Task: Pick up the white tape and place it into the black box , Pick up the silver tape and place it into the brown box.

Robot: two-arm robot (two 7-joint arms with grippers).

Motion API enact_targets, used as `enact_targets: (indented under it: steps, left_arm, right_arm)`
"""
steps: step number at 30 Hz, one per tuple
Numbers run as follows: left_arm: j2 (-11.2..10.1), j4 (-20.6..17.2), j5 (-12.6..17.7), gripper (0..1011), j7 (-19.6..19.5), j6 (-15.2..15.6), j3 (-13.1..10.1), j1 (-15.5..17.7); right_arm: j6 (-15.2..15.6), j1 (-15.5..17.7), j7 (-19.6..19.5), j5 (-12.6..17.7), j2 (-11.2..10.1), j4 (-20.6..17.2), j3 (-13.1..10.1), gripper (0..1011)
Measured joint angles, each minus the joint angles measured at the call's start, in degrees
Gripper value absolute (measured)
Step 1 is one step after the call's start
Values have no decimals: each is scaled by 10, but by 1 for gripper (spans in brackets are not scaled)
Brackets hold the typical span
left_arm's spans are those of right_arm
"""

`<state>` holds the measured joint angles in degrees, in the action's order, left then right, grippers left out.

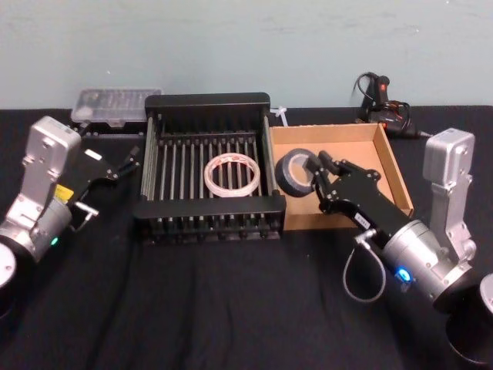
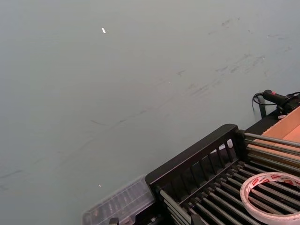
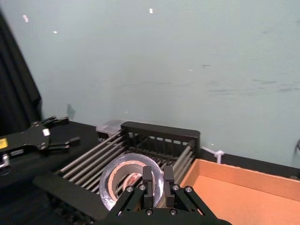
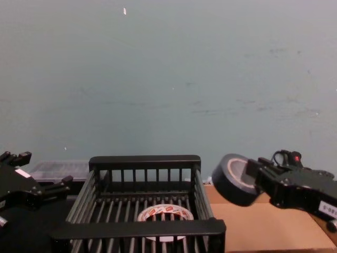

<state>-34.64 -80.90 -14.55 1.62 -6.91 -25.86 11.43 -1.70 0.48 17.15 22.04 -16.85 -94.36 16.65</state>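
I see the silver tape [image 1: 294, 171] clamped between the fingers [image 3: 147, 185] of the right gripper [image 1: 320, 171]; they pinch its wall, one finger inside the core. The roll stands on edge, lifted above the left part of the brown box [image 1: 389, 166]. The right arm reaches from the near right, slanting toward the far left. The white tape [image 1: 231, 174] lies flat inside the black box [image 1: 208, 101]. The left gripper [image 1: 123, 163] hangs left of this box, its fingers spread and holding nothing.
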Motion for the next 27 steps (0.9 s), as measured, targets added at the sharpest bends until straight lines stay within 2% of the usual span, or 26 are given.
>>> enact_targets:
  steps: [9, 17, 27]
  left_arm:
    - [0, 0, 0, 1001, 0, 0, 0, 0]
    - [0, 0, 0, 1001, 0, 0, 0, 0]
    - [0, 0, 0, 1001, 0, 0, 0, 0]
  right_arm:
    - [6, -17, -12, 7, 9, 23, -17, 147]
    - [20, -34, -18, 10, 13, 42, -23, 147]
    - [44, -63, -49, -36, 17, 68, -22, 147]
